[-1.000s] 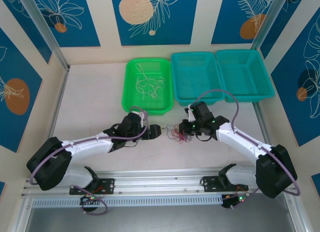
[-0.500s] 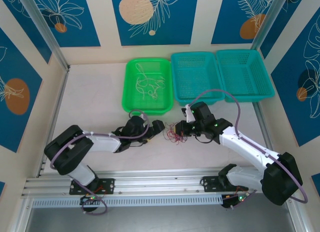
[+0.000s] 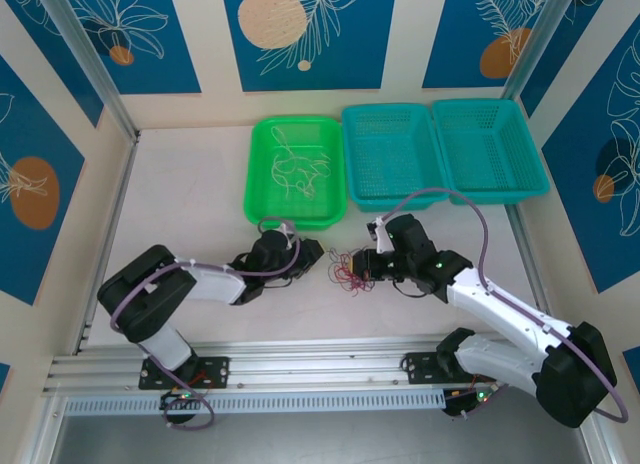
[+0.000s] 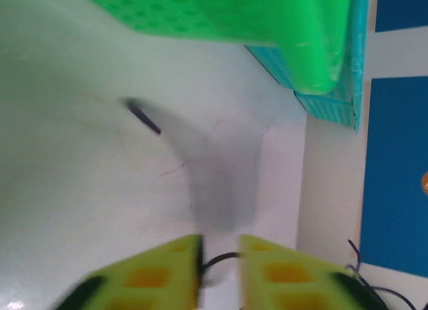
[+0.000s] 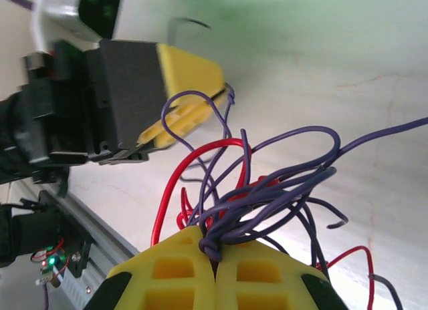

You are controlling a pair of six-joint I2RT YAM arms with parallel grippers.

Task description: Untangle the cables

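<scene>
The right gripper [image 5: 215, 248] has its two yellow jaws pressed tight together, and they pinch a bunch of cables [image 5: 257, 180]. The thin dark and red wires loop out in front of these jaws in a messy knot, touching them.

The left gripper [image 4: 219, 251] has its jaws very close together, with just a small slit between them. One thin dark wire runs across that slit, from one jaw to the other. In the right wrist view, a dark loop from the knot reaches over to the tips of the left jaws and touches them.

From above, the knot hangs above the table [image 3: 190, 204] between the two pairs of jaws, right beside the right ones. A green basket [image 3: 295, 222] sits beyond the left jaws, with white wires [image 3: 297, 172] inside. Two blue-green baskets [image 3: 390, 110] sit beyond the right jaws, well apart from the knot.
</scene>
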